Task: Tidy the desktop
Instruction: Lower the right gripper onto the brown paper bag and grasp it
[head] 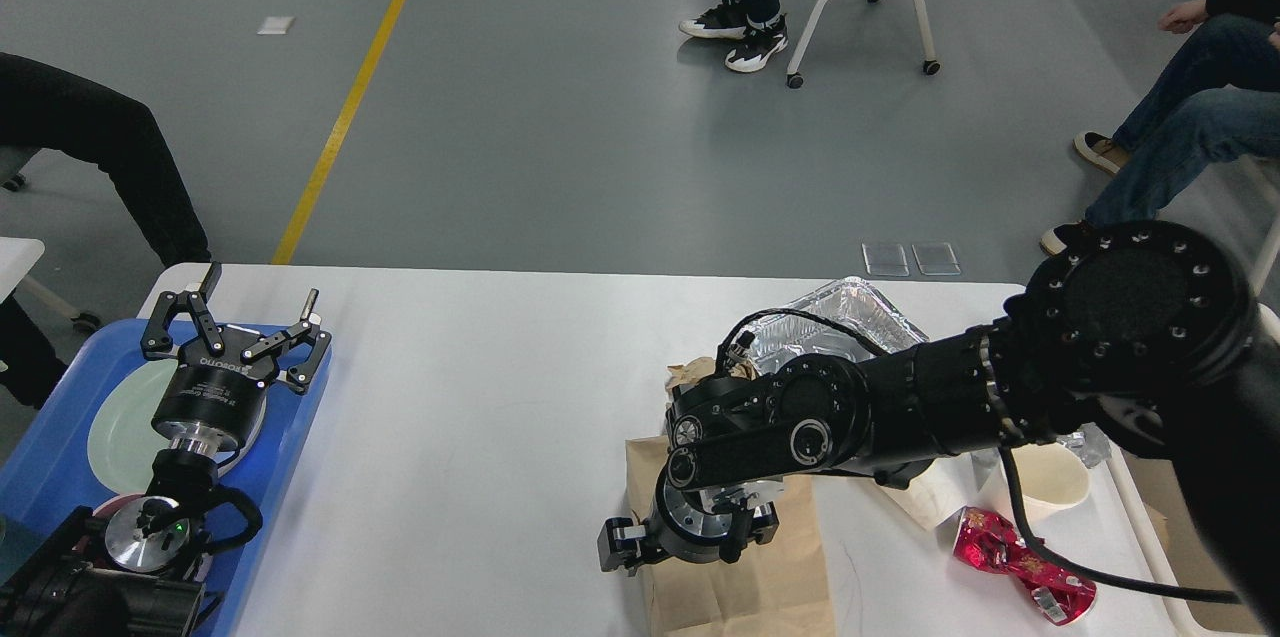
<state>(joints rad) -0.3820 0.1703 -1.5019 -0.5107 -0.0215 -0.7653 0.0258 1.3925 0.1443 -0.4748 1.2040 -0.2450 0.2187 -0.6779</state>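
Desktop (480,397) white, brown paper bag (740,587), foil tray (850,317), grey floor (560,117)

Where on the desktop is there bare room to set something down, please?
The widest bare patch of the desktop lies between the blue tray on the left and the brown paper bag. The right end is crowded: foil tray, paper cup, red wrapper and the right gripper.

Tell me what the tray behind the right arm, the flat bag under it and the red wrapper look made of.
Tray: thin aluminium foil, going by its shiny, crinkled silver walls. Bag: brown kraft paper, matte and creased, likely. Wrapper: glossy metallised film or foil, red with sharp crumples; which one is unclear.
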